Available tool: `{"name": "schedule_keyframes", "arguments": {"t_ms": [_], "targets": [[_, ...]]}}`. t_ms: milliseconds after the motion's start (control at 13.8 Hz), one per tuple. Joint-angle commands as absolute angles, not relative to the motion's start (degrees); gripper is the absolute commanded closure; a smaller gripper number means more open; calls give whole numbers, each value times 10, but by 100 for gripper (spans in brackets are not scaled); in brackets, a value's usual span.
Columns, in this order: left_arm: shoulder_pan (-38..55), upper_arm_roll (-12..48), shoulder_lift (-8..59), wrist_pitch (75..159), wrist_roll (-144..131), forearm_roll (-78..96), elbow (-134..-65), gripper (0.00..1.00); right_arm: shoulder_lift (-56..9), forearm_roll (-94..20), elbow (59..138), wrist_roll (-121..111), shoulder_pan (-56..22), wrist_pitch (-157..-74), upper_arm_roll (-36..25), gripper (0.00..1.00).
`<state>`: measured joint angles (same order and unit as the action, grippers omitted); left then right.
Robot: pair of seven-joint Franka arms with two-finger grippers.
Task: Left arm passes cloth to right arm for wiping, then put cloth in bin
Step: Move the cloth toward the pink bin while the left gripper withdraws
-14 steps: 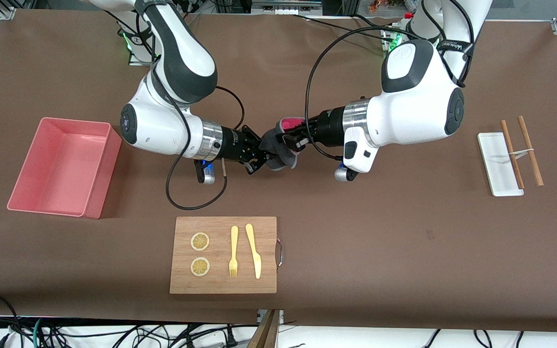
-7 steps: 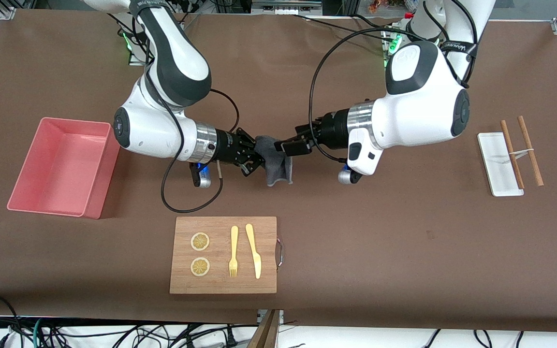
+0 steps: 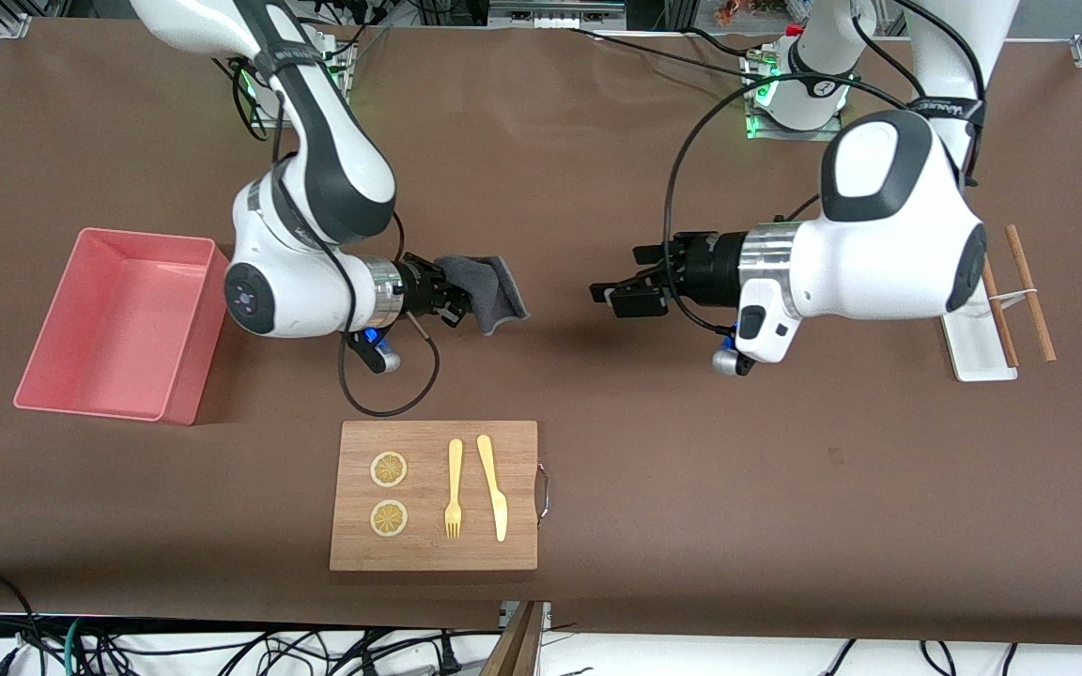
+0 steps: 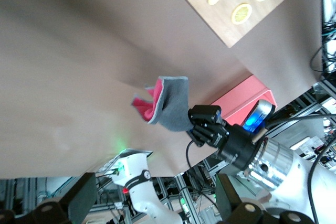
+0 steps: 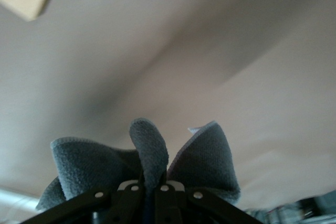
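Handover done: the cloth now belongs to the right end effector alone.

A moment ago both end effectors met at the cloth; now the left end effector has let go, its jaws spread and empty, and pulled back toward its own end of the counter. The right one stays clamped on the cloth, held in the air above the counter, not far from the bin. Wiping looks like the next step.

High front camera faces the arms; 2 wrist views share the cloth.
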<state>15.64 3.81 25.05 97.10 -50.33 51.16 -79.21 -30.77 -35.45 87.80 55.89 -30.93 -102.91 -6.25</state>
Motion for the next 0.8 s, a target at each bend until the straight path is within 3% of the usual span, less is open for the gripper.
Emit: {"name": "schedule_keyframes", "arguments": {"t_ms": [0, 362, 723], "targets": [[121, 40, 266, 906, -471, 526, -790, 0, -329, -302, 881, 534, -323, -1025, -60, 100], [88, 39, 266, 902, -440, 507, -790, 0, -387, -282, 881, 529, -359, -1070, -60, 100], [68, 37, 261, 864, -369, 418, -783, 0, -411, -258, 915, 429, -342, -1099, -74, 100]]}}
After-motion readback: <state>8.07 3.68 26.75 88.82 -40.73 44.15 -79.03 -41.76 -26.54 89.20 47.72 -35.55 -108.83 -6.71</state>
